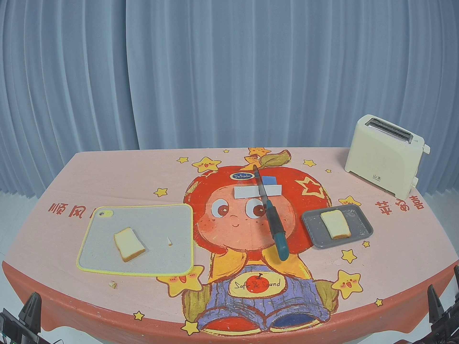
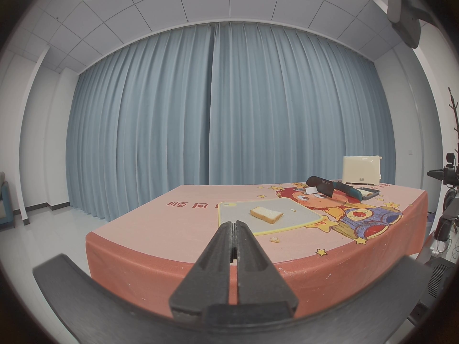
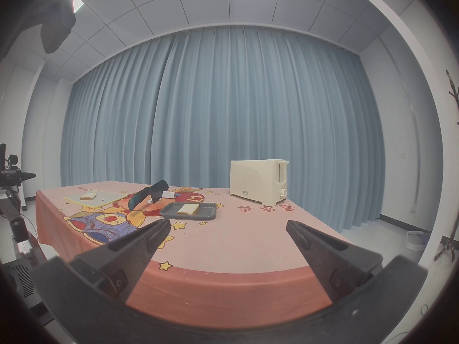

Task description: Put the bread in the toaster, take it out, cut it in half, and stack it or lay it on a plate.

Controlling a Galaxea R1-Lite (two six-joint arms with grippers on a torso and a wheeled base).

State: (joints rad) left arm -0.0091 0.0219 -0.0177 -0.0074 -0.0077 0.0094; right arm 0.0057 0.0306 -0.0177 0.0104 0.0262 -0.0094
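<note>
Left hand clenched; right hand released. One bread piece lies on the cutting board, lower left; another on the plate.

Bright, even light (fisheye-bowed edges)

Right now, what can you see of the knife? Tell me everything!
The knife has a dark blade and a teal handle, plastic by its look. It lies mid-table between the cutting board and the grey plate. The blade rests across a small white block, tilted up; the handle end sits on the tablecloth, nearer the robot. Nothing holds it.
</note>
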